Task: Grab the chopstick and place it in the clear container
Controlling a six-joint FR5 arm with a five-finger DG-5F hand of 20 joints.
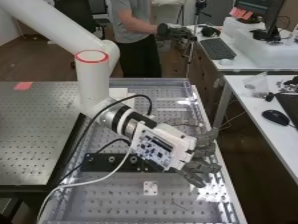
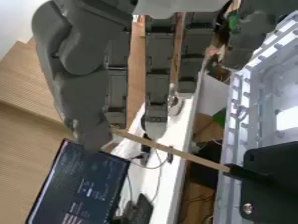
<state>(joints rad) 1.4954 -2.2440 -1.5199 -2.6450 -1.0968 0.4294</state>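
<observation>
Thumb foremost: the dark grey hand had a pinch on one end of the chopstick, thumb tip against the nearest finger, the other fingers close to straight. By my reading the hold was slight and well off the stick's middle, so a small knock could have swivelled it.

Outward from the grip, the chopstick ran slantwise to a black fitting. I could not tell if its far end sat in the fitting or merely lined up with it. Best handling, I judged: keep thumb pressure even, try a slight draw along the stick's own length, and watch that far end for drag. No sideways pull; wood might flex, then spring out of the pinch.

Further out, the hand was over the side of the perforated bench, at the end of the white arm. Beyond the rail, a white bench and a dark screen. I wanted the free end kept well away from both.

Next, as I saw it: lift clear, turn the wrist until the free end pointed down, centre it over the clear container, lower slowly, then part thumb and finger.
</observation>
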